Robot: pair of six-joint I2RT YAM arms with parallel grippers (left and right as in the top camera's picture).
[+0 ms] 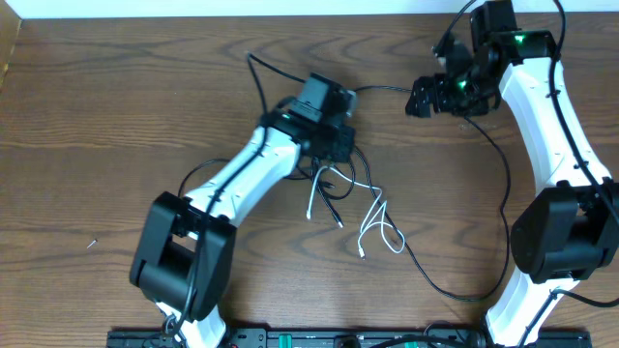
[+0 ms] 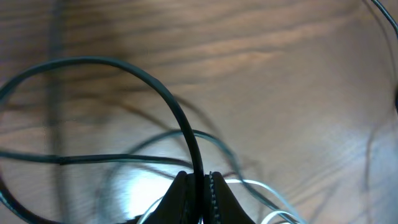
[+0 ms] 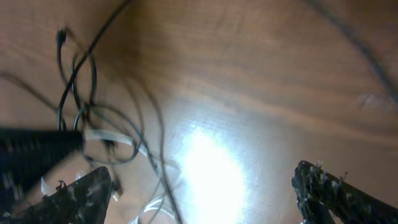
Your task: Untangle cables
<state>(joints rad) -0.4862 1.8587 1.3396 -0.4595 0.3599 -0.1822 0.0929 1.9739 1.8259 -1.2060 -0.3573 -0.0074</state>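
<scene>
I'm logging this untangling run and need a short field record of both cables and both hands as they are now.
left hand: shut on the black cable, pinched between its fingers
right hand: open, holding nothing
white cable: lying loose in loops on the table
tangle: white and black strands cross beside the left hand, not yet separated
</scene>
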